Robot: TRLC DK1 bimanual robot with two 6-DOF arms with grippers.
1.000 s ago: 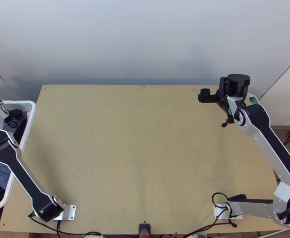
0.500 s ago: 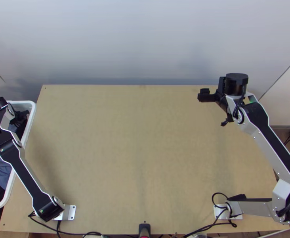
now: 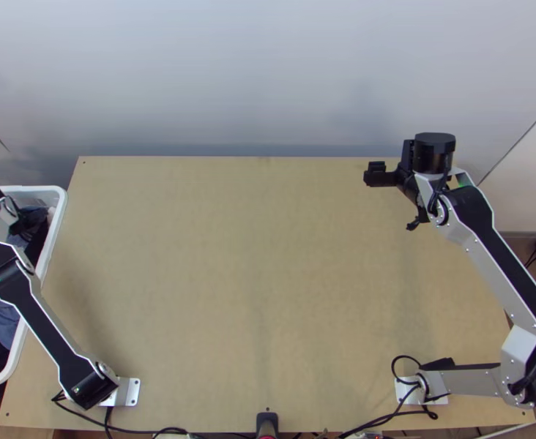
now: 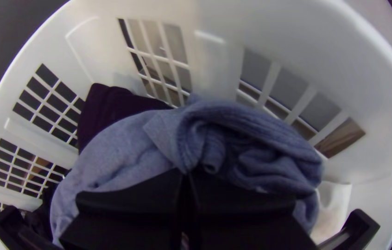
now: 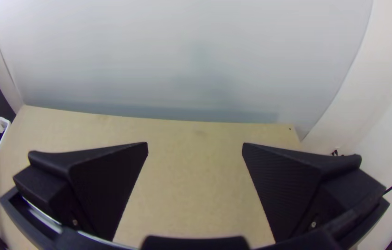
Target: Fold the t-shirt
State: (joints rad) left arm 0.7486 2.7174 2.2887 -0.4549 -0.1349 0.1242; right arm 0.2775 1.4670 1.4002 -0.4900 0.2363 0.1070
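In the top view my left gripper (image 3: 29, 219) is down inside the white basket at the table's left side, its fingertips hidden. The left wrist view has the left gripper (image 4: 186, 175) shut, with blue-grey cloth (image 4: 126, 146) bunched at its fingertips and a ribbed, rolled part above them. Whether this cloth is a t-shirt I cannot tell. Over the table's far right part, the top view has my right gripper (image 3: 376, 175). Seen from its own wrist, the right gripper (image 5: 195, 147) is open, its two fingers wide apart with nothing between them.
The basket (image 3: 57, 212) has slotted walls and overlaps the table's left edge. Dark purple cloth (image 4: 112, 104) and a white piece (image 4: 334, 206) lie in it too. The wooden table (image 3: 253, 278) is bare between the arms, with cables along its near edge and a wall behind.
The left arm's wrist shifted right over the basket, then back left and slightly down the picture. The right arm has crept slightly left and up the picture.
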